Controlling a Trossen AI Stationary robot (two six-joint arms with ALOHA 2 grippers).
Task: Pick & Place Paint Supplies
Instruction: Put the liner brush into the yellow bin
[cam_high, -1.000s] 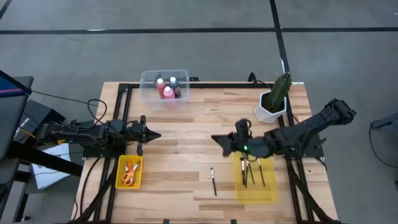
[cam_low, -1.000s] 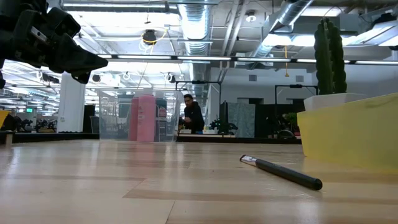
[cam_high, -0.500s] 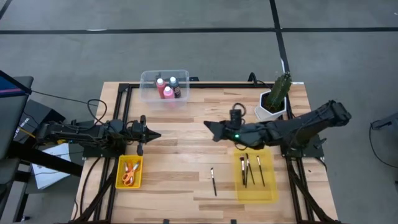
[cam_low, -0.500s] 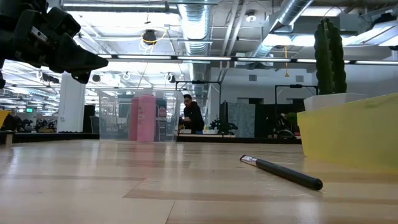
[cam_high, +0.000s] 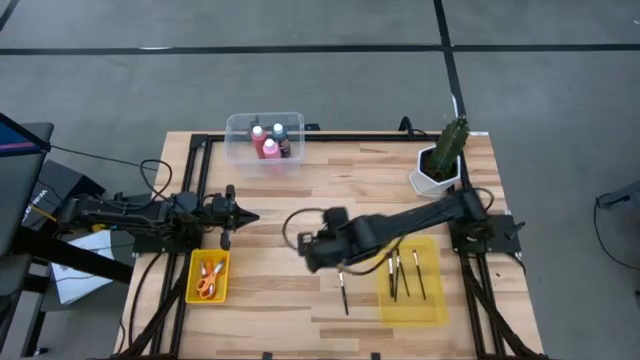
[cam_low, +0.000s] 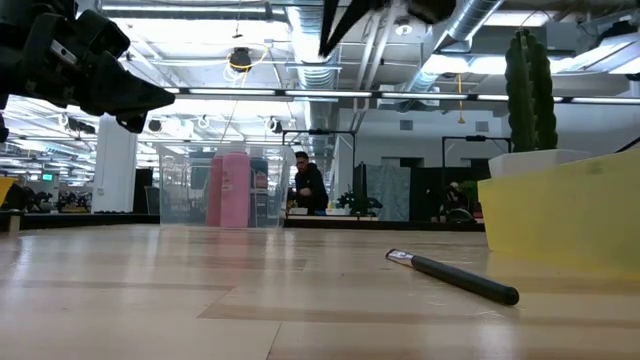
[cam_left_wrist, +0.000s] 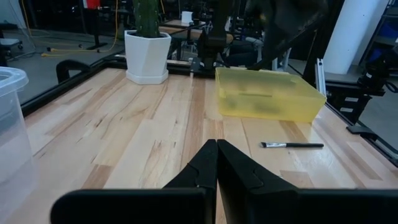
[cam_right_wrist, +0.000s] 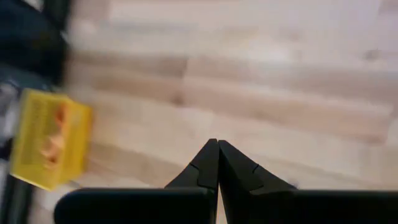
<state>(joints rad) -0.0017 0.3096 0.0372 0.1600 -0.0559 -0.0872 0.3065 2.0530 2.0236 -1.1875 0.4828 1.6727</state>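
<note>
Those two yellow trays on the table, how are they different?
The small yellow tray sits on the left arm's side and holds scissors; the larger yellow tray sits on the right arm's side and holds four thin brushes. The larger one is longer and paler. Both are yellow, open-topped and lie flat on the wooden table.

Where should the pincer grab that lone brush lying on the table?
Probably mid-handle, coming straight down from above. The brush lies flat on the bare table, clear of the yellow tray, so its thin dark handle leaves room for a finger on each side.
</note>
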